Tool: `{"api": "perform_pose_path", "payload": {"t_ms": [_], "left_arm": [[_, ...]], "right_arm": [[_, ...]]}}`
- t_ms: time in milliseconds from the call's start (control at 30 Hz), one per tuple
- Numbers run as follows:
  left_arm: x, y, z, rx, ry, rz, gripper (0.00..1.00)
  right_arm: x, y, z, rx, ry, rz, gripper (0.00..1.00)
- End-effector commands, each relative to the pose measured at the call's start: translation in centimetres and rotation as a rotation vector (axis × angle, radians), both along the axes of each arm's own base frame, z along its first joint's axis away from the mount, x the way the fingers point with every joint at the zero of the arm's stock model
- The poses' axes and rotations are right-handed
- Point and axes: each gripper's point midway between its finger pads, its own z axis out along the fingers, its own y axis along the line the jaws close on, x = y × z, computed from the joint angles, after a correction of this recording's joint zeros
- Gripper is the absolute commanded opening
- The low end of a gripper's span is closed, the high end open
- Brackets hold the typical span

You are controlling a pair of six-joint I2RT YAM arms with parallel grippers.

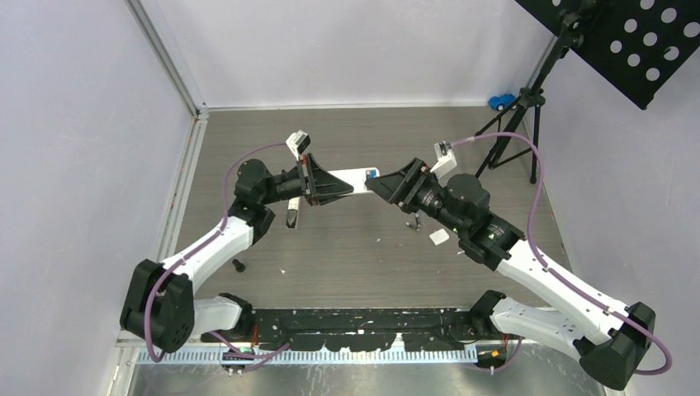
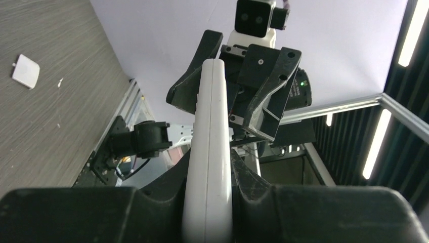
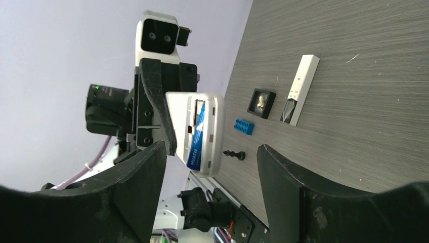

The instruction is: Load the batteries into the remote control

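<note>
Remote (image 2: 210, 152) in left tool (image 1: 347, 188); right tool (image 1: 376, 188) agape

Smooth white plastic remote (image 2: 208, 152), matt woodgrain table (image 1: 347, 256) (faintly streaked)

The surface (image 1: 355, 256) is grey with a fine streaked wood grain. The remote control (image 3: 216, 126) is white, and the battery (image 3: 198, 132) in its bay is blue with white lettering. Also shown are a bright blue brick (image 3: 244, 126), a black knob (image 3: 235, 154) and a second remote (image 3: 303, 81), white with a dark end.
</note>
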Motion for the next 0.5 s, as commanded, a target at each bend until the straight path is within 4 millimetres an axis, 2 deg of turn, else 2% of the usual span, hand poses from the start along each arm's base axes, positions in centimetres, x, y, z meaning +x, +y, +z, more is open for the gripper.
{"api": "perform_pose_path", "payload": {"t_ms": [0, 133, 233, 467], "left_arm": [[-1.9, 0.5, 1.3, 0.083, -0.159, -0.050, 0.00], [-2.4, 0.9, 1.4, 0.133, -0.181, -0.056, 0.00], [-2.9, 1.0, 1.8, 0.122, -0.193, -0.083, 0.00], [-3.9, 1.1, 2.4, 0.097, -0.214, -0.136, 0.00]], "right_arm": [[-0.7, 0.2, 1.9, -0.022, -0.069, 0.059, 0.70], [-1.7, 0.2, 3.0, 0.009, -0.119, 0.100, 0.67], [-2.7, 0.4, 3.0, 0.007, -0.145, 0.153, 0.63], [-4.2, 0.9, 3.3, 0.021, -0.190, 0.234, 0.47]]}}
